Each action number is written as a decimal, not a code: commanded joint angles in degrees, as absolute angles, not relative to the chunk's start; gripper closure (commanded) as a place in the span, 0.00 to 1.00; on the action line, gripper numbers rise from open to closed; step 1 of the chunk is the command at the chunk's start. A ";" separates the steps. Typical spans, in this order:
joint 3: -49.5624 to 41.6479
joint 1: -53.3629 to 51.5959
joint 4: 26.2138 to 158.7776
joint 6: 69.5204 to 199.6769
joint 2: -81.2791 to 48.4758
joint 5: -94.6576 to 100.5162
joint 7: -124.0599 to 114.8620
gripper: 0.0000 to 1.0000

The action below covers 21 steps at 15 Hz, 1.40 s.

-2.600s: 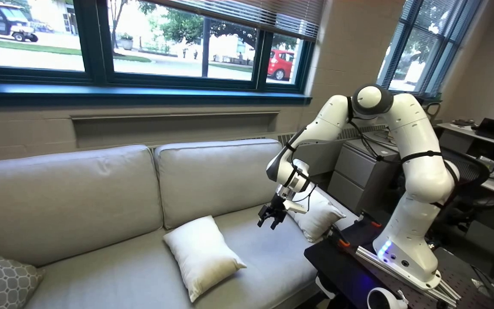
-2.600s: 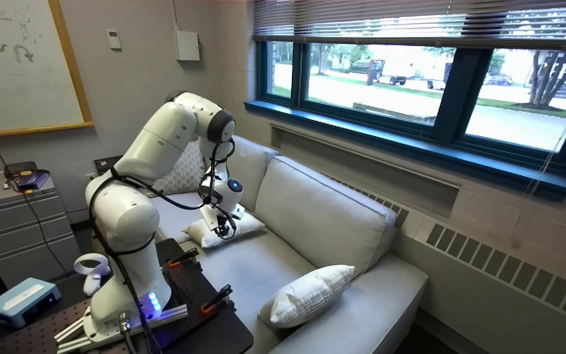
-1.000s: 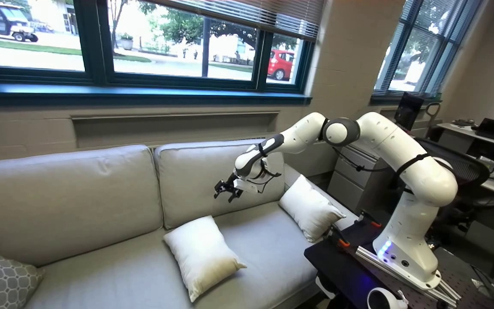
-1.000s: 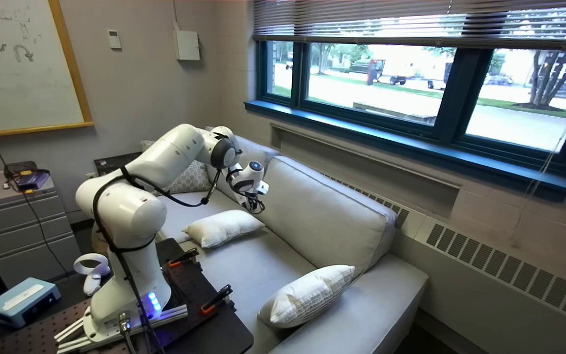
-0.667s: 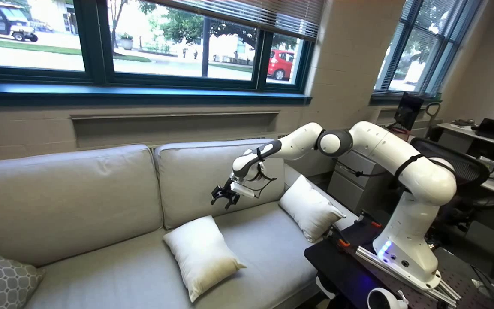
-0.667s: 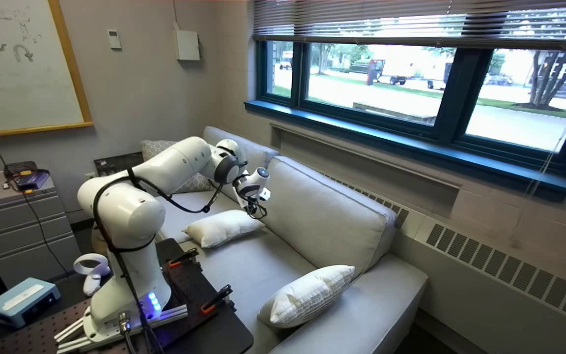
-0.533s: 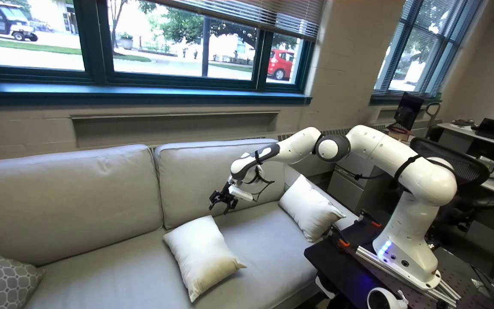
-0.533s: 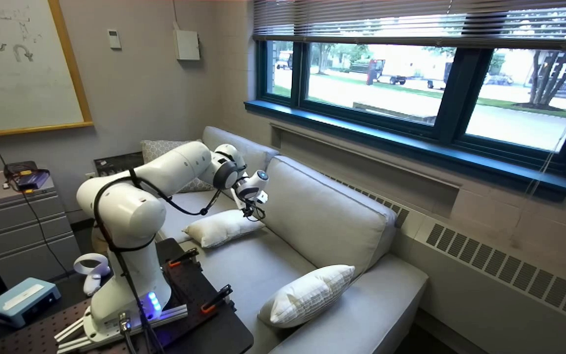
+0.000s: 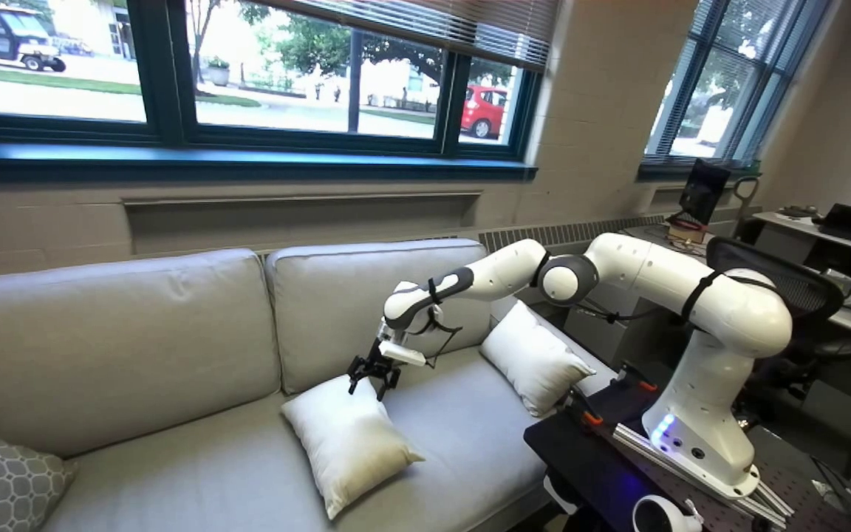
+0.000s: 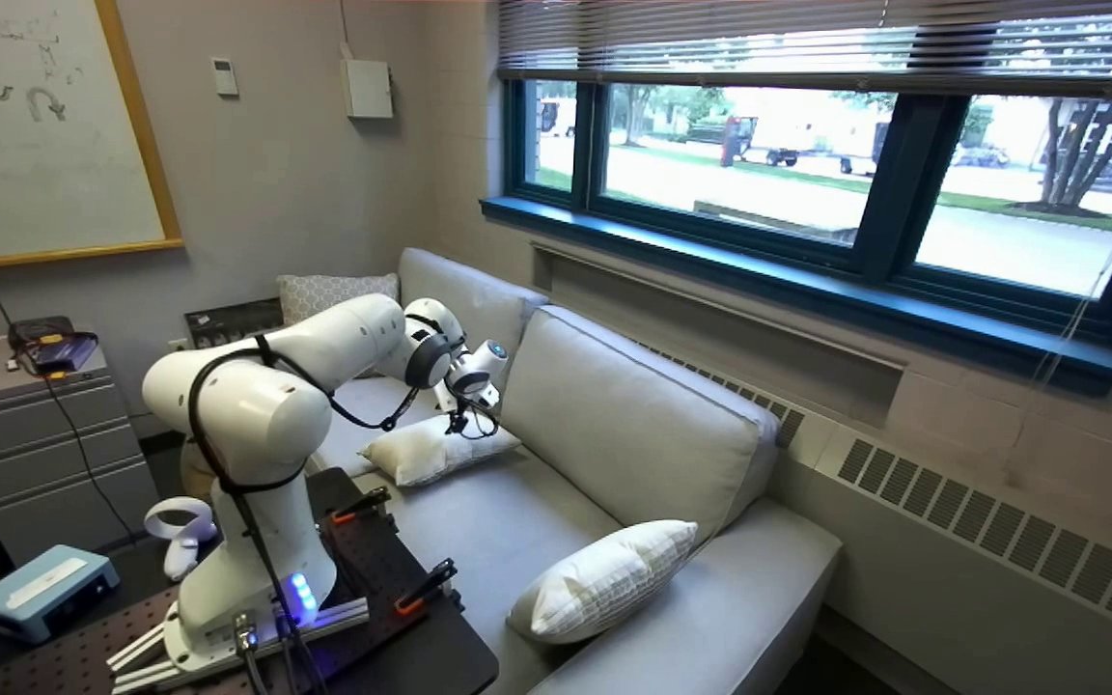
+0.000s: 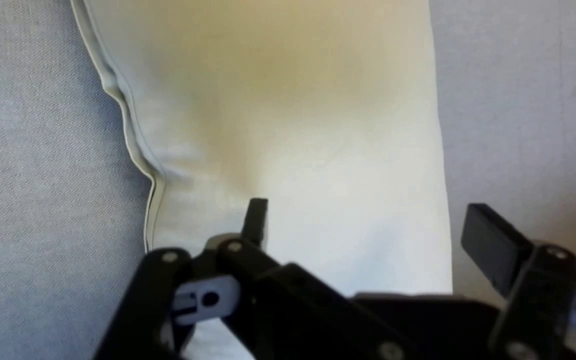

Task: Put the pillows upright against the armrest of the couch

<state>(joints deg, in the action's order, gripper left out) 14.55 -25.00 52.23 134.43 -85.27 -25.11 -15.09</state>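
Observation:
On the middle of the couch (image 9: 159, 465) one cream-white pillow (image 9: 350, 451) lies flat. My gripper (image 9: 366, 394) stands open, pointing down at this pillow's corner beside the back cushion. In the wrist view the left finger (image 11: 256, 220) is over the pillow fabric, while the right finger (image 11: 493, 250) is past its straight edge, above the seat. Nothing is gripped; whether the fingertips touch the fabric I cannot tell. The second white pillow (image 10: 604, 584) leans tilted against the armrest (image 10: 773, 569), apart from the gripper.
A grey patterned pillow (image 9: 4, 480) sits at the couch's far end. The back cushion (image 10: 633, 415) rises close behind the gripper. My base stands on a black table (image 10: 440, 656) at the couch's front, with orange-tipped clamps (image 10: 426, 589) on its edge.
Over the last second the gripper has come down, away from the back cushion, to the corner of the middle pillow. Its jaws have stayed open. Both white pillows lie as before.

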 commanded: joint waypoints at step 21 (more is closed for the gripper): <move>14.07 -21.57 63.95 137.02 -85.44 -26.00 -28.65 0.00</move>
